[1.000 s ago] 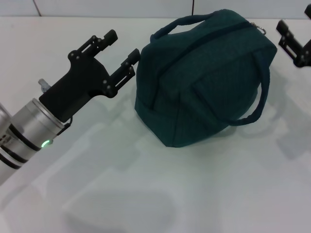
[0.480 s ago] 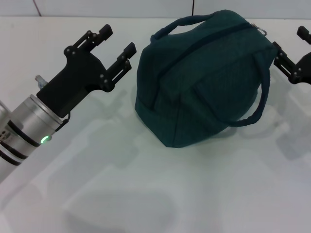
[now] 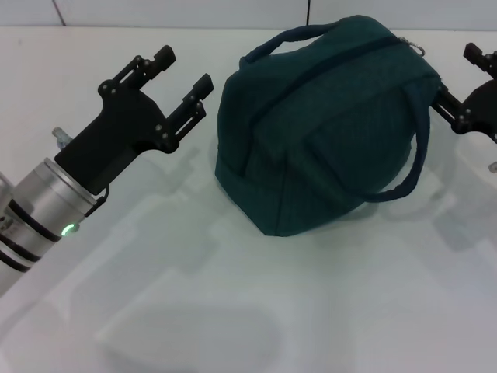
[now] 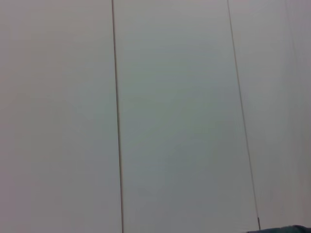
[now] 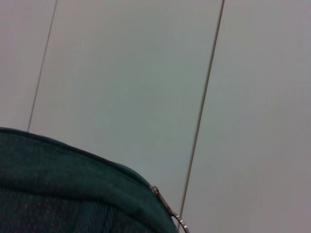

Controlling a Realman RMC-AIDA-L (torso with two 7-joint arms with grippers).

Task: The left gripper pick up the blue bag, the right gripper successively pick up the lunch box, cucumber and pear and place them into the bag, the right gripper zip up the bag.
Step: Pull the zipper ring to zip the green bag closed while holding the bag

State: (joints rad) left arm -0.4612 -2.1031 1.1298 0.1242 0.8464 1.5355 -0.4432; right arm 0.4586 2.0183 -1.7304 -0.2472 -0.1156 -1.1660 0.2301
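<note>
The blue bag (image 3: 326,124), a dark teal fabric lunch bag with two loop handles, was seen standing on the white counter (image 3: 311,311) with its zipper drawn closed along the top. A metal ring zipper pull (image 3: 420,49) was shown at the bag's upper end, on the side nearest the right gripper.

The left gripper (image 3: 180,75), a black two-finger unit on a silver cylindrical arm lit by a green indicator light (image 3: 68,229), was held above the counter with its fingers (image 3: 163,56) spread wide and nothing between them. The bag's side was found just ahead of the fingertips, near but apart from them.

The right gripper (image 3: 462,84), an all-black unit partly cut off at the frame edge, was placed beside the bag's opposite end. One handle loop (image 3: 415,148) lay just before its fingers, and the ring pull slightly beyond them. Those fingers were partly open, and contact with the bag could not be made out.

In the right wrist view, the bag's teal top edge and ring pull (image 5: 177,221) were shown against a pale panelled wall (image 5: 146,73).
</note>
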